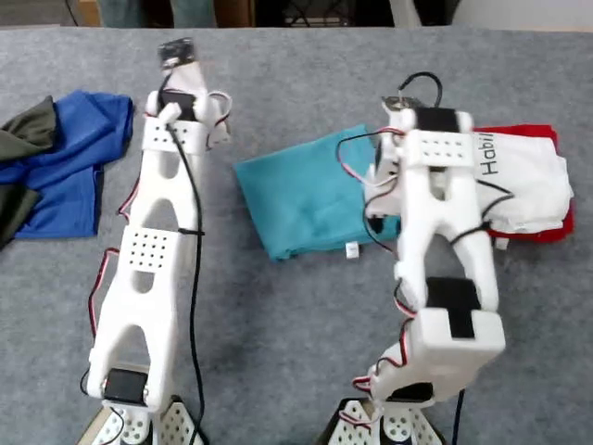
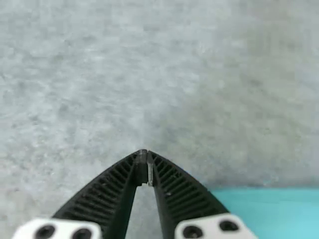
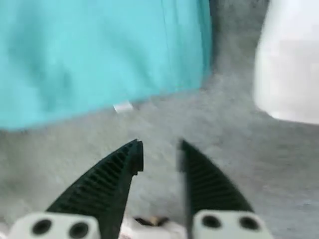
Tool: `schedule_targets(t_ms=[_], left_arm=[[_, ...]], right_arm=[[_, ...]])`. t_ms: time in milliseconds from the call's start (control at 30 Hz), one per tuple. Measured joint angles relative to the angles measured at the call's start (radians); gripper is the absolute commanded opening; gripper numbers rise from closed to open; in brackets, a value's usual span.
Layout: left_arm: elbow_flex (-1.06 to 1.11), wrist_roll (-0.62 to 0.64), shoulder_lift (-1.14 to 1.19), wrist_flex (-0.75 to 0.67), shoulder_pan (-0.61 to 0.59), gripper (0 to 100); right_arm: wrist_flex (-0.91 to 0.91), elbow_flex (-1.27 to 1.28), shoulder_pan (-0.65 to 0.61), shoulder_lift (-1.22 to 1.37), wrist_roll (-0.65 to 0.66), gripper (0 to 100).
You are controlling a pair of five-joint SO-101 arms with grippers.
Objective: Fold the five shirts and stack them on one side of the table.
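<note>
Right pincer (image 3: 159, 155) hangs released just beside the teal shirt (image 3: 89, 55), left pincer (image 2: 144, 168) clenched on nothing. Fabric looks light and floppy, so I'd pinch a corner.

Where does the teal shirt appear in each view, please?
High view: the teal shirt lies mid-table, between the two arms.
Left wrist view: the teal shirt sits beside the shut left gripper.
Right wrist view: the teal shirt lies beyond the open right gripper.
Shared landmark: the grey table cover.
</note>
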Motion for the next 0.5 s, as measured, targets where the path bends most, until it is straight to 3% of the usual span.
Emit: schedule_targets(t_ms=[100,267,500], left_arm=[[0.000,0.005,0.020,-0.025,-0.005,3],[0.000,0.011,0.021,-0.031,-0.005,3],[0.000,0.011,0.021,-0.034,-0.005,3]], right_arm=[[-0.075,0.000,-0.029,0.080,-0.069,38.0],[-0.172,-0.002,-0.038,0.175,-0.123,38.4],[-0.285,-0.009,-0.041,0.276,-0.126,25.3]])
